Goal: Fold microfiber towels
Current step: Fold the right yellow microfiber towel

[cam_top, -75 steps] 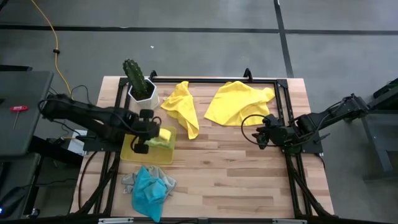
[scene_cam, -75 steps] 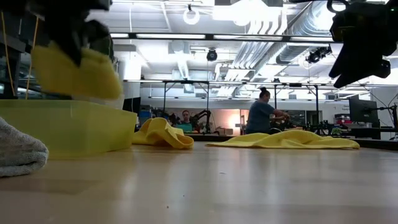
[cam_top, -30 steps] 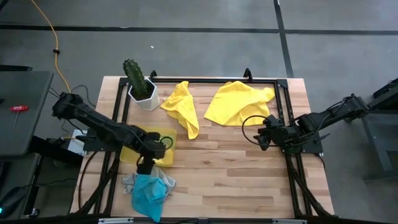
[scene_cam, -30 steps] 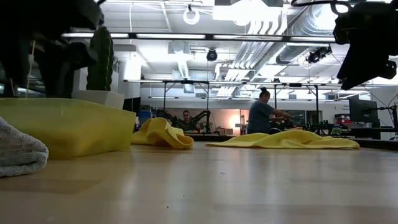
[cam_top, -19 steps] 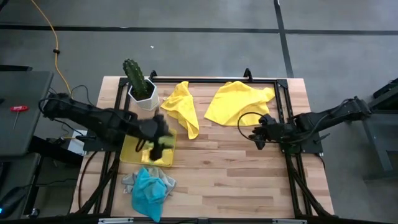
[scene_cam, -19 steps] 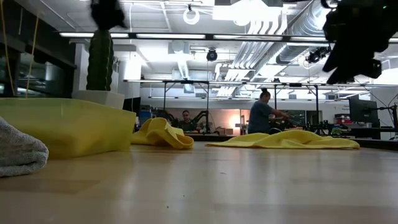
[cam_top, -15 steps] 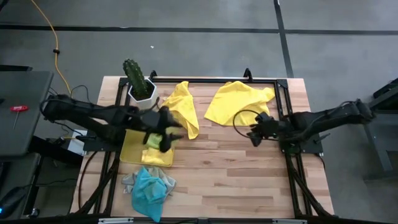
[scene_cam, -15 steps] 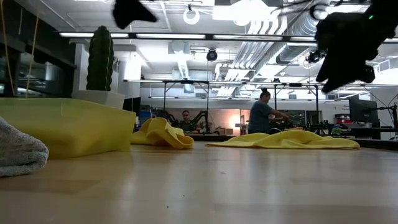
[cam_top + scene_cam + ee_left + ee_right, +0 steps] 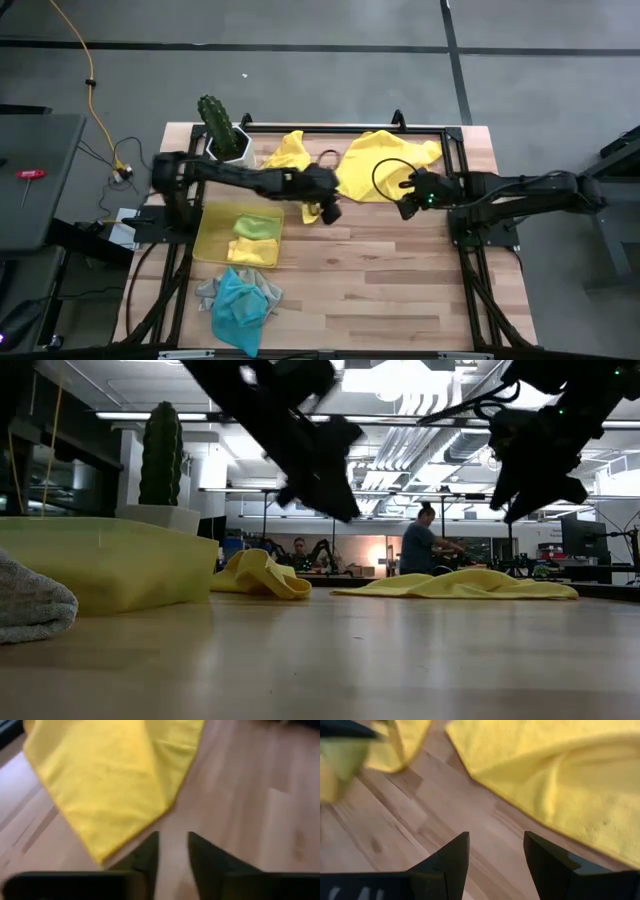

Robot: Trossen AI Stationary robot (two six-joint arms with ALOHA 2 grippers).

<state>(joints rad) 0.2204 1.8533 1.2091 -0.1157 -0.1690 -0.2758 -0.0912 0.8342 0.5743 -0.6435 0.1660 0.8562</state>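
The worktop (image 9: 380, 270) is pale blond wood in lengthwise strips, framed by black rails. Two bright yellow towels lie beyond the tray: a crumpled one (image 9: 291, 160) just past it and a wider spread one (image 9: 385, 160) farther along. The tray (image 9: 215, 240) itself is translucent yellow, with a lime green towel (image 9: 258, 226) folded inside. On the near side of the tray sits a turquoise blue towel (image 9: 240, 305) heaped on a grey one (image 9: 206, 293). Beside the tray's far edge stands a dark green cactus (image 9: 216, 120) in a white pot (image 9: 232, 158). Both arms are black, and so are the left fingers (image 9: 147, 852) and right fingers (image 9: 451, 857). The floor (image 9: 320, 70) is dull grey, crossed by dark lines.
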